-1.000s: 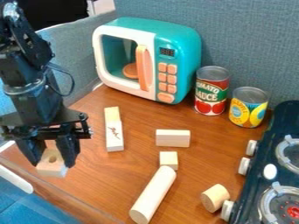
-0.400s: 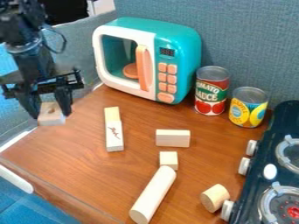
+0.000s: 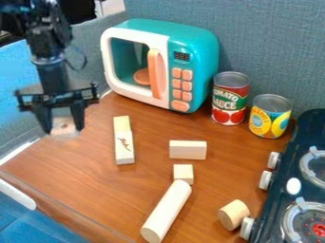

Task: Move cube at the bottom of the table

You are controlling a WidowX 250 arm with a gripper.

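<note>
Blue-grey fabric partitions (image 3: 266,47) stand behind a brown wood-grain tabletop (image 3: 92,175). Over its upper-left edge hangs the black claw (image 3: 63,129), pointing down, its fingers (image 3: 77,114) parted by the width of the pale cube (image 3: 63,125) they grip between their tips. Right of the claw, farther back, sits a teal and white toy microwave (image 3: 196,42), with a tomato sauce can (image 3: 230,98) and a yellow-labelled can (image 3: 270,116) beside it. Nearer the middle lie a long pale block (image 3: 123,142) with a dark mark, a rectangular block (image 3: 188,150), and a small square block (image 3: 183,171) just beyond a long wooden cylinder (image 3: 167,210). Toward the lower right, a short cylinder (image 3: 234,215) rests beside the knobs of a dark toy stove (image 3: 285,175).
</note>
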